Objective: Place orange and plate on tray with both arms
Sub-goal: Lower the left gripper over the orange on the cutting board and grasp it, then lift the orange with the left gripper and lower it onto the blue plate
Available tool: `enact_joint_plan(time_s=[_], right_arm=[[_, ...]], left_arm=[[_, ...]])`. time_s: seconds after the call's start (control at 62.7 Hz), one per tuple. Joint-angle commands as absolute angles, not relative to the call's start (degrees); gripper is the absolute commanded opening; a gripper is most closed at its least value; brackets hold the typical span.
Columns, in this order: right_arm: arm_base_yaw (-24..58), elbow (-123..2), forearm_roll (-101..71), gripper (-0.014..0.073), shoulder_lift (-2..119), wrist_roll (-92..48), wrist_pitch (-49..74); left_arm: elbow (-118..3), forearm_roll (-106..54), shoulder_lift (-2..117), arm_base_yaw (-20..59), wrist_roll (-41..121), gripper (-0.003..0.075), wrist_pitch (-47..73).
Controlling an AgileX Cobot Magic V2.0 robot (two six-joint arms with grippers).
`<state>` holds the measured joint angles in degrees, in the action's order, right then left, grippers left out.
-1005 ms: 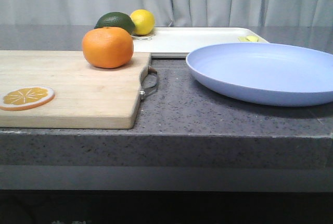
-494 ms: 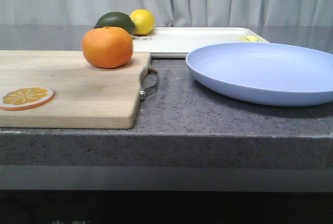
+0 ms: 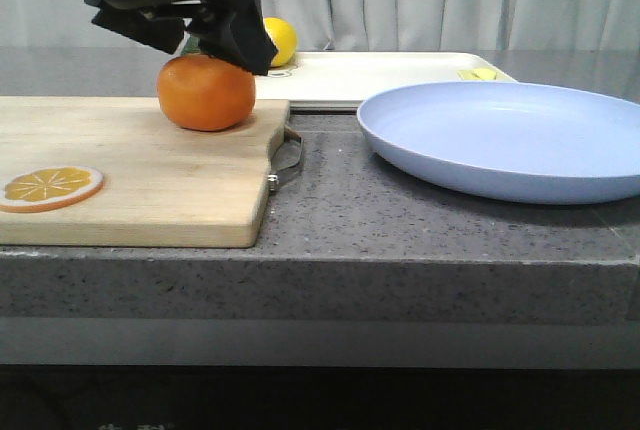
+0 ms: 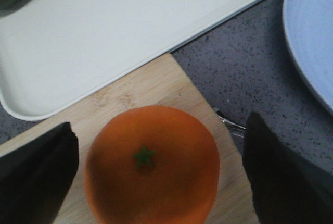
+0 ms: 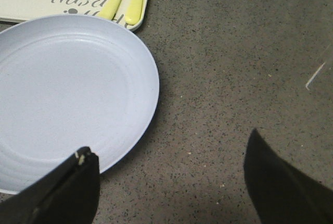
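orange [image 4: 152, 164] sits on the wooden cutting board [image 3: 140, 165], near the tray [image 3: 370, 75]. i have the left gripper [image 4: 156, 174] over it, jaws spread wide on either side, not touching. next i lower and close. right gripper [image 5: 169, 182] hangs open beside the plate [image 5: 67, 91] rim; it needs to shift onto that edge.

The front camera sits low at the desk [image 3: 400, 210] edge, looking level across it toward the curtain. The left wrist camera looks down at a slant, close over the orange [image 4: 152, 164] at lower centre. The right wrist camera looks down from higher, sharing the plate [image 5: 67, 94] with the front view.
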<state>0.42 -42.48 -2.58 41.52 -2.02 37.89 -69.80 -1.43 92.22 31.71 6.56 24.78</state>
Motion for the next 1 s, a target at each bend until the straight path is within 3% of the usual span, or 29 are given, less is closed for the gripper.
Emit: enact_joint_plan(time_s=[0.0,0.239,0.526,0.989], right_arm=[[0.3,-44.1,-2.0,0.0581,41.5,-2.6,34.0],[0.3,-44.1,-2.0,0.0581,41.5,-2.6,34.0],[0.3,-44.1,-2.0,0.0581,41.5,-2.6,34.0],[0.3,-44.1,-2.0,0.0581,41.5,-2.6,34.0]], left_arm=[[-72.0,-1.3,91.1,32.0,6.7,0.0621,21.9],[-72.0,-1.7,92.6,32.0,6.7,0.0609,22.8],[-72.3,-1.7,92.6,32.0,6.7,0.0375,24.8],[-85.3,-2.1,93.1,39.6,6.7,0.0375,29.3]])
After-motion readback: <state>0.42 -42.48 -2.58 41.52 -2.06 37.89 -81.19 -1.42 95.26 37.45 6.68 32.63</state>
